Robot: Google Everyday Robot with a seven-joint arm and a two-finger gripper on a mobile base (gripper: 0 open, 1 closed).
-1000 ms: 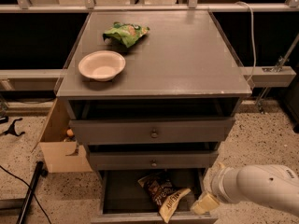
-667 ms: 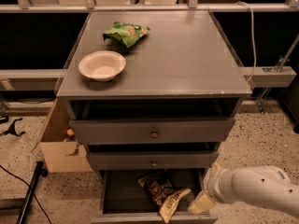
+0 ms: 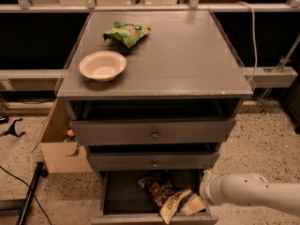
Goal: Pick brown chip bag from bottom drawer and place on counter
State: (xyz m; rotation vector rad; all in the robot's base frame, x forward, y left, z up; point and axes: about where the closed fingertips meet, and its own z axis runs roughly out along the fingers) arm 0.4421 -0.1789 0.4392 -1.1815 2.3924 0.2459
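Lying in the open bottom drawer [image 3: 117, 198], low in the frame, the brown bag [image 3: 161, 195] points its tan end at the front edge. Just right of it sits the gripper [image 3: 193, 204], on a white arm [image 3: 253, 192] from the lower right; it is open. Above, the counter [image 3: 187, 55] holds a bowl [image 3: 102, 65] and a green bag [image 3: 126, 33], upper left.

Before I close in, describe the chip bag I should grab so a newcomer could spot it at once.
Find the grey three-drawer cabinet, then its open bottom drawer, the lowest, with a dark inside. The crinkly dark-brown foil bag with a tan-yellow end lies there, beside the end effector. The only other bag, a smaller green bag, sits up on the counter.
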